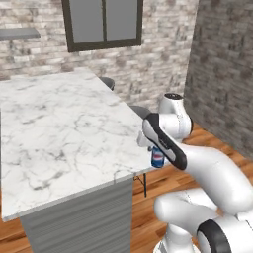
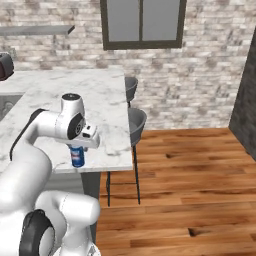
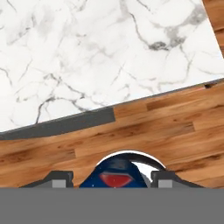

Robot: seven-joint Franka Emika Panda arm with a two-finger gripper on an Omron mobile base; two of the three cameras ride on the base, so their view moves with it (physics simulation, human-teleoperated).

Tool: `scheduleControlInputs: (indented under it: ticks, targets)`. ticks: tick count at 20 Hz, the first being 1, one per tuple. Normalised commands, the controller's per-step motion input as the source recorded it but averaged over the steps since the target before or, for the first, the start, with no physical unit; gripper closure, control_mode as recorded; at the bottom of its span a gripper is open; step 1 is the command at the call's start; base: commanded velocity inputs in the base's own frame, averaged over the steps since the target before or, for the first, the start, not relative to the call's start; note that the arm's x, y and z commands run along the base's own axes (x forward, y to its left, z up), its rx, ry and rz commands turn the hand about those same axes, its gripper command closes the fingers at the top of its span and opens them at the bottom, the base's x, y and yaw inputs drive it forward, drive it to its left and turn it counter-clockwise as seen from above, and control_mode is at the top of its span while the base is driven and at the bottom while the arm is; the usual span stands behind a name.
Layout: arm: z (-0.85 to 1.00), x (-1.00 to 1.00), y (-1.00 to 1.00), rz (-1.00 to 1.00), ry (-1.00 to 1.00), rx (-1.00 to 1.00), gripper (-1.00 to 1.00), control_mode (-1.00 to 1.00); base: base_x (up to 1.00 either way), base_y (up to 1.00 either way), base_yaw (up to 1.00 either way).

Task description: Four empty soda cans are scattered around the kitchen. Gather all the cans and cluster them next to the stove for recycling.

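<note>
Gripper (image 3: 115, 180) clenched on blue soda can (image 1: 157, 158), can seen between finger tips (image 3: 60, 178) at 6 o'clock of hand view, silver rim and red mark visible. Can held upright under hand, just beside corner edge of marble island counter (image 1: 59, 128), apart from counter top, in left base view at 3 o'clock of counter. In right base view can (image 2: 77, 156) hung below white wrist, in front of counter's near edge. Two dark stools (image 2: 136, 120) tucked along counter at 2 o'clock of can. Wood floor (image 2: 190, 185) seen below.
</note>
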Motion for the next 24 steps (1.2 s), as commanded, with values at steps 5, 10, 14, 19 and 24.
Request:
scheduleControlInputs:
  ticks: [5,10,14,19,24]
  targets:
    - [0.03,-0.66,0.0,-0.08,0.0,0.0,1.0,-1.0,0.0,0.0,0.0]
    - [0.02,-0.55,0.0,-0.07,0.0,0.0,1.0,1.0,-0.13,0.0,-0.03]
    - [0.0,0.0,0.0,0.0,0.0,0.0,1.0,1.0,-0.58,0.0,-0.21]
    - [0.0,0.0,0.0,0.0,0.0,0.0,1.0,1.0,-0.5,-0.01,-0.3]
    - [0.0,0.0,0.0,0.0,0.0,0.0,1.0,1.0,-0.26,0.0,-0.33]
